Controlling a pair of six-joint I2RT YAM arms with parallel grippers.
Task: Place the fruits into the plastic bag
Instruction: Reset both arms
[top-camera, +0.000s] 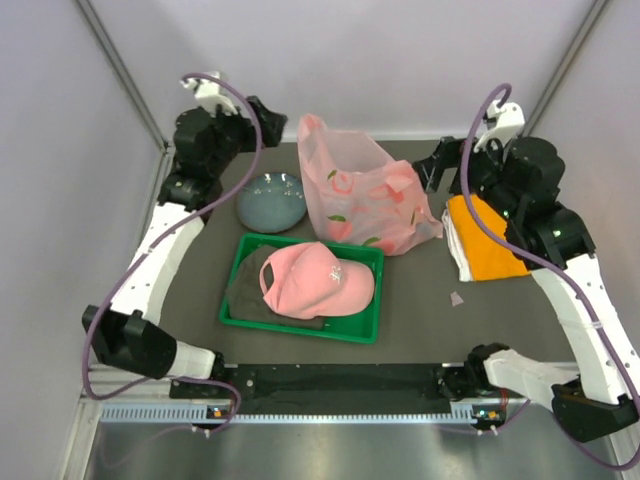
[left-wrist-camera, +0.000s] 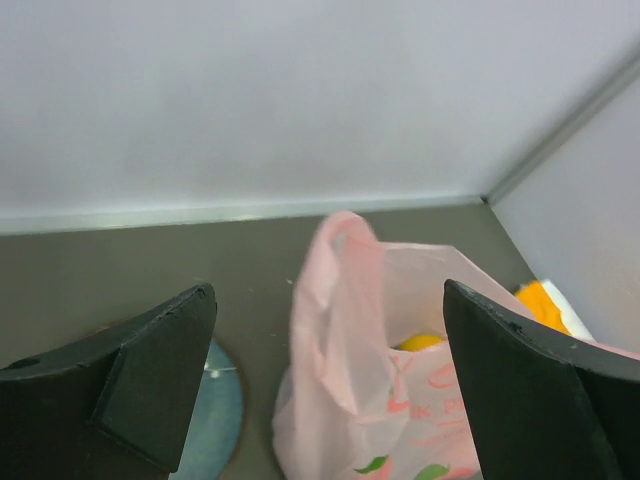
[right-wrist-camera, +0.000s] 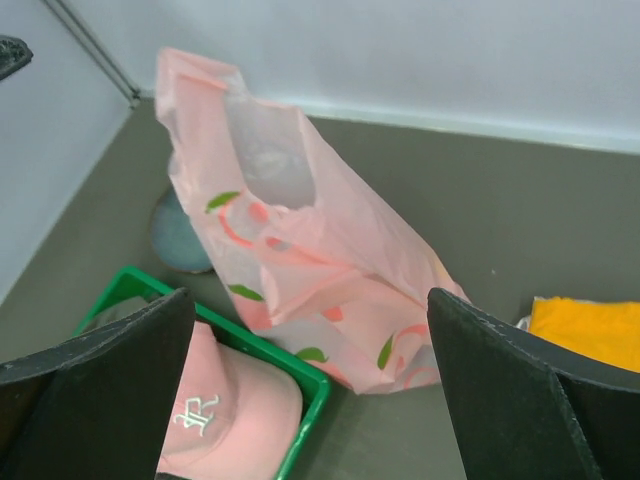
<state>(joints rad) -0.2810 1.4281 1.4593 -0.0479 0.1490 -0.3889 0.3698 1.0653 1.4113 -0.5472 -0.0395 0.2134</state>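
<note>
Bag stands unheld; both my hands are wide open and off it.

Risk: just beyond the green tray (top-camera: 290, 327) with the pink cap (top-camera: 315, 280), the thin plastic bag (top-camera: 360, 195) leans unsupported on the counter (top-camera: 450, 330). I judge it could slump or tip and spill, or its mouth could fold shut. One yellow fruit (left-wrist-camera: 420, 342) shows inside. Farther back, my left hand (left-wrist-camera: 328, 292) and right hand (right-wrist-camera: 310, 295) are fully spread, gripping nothing, either side of the bag.

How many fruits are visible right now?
1: a yellow-orange fruit inside the plastic bag, seen through its open mouth in the left wrist view. None shows outside the bag; more may be hidden behind the printed plastic.
</note>
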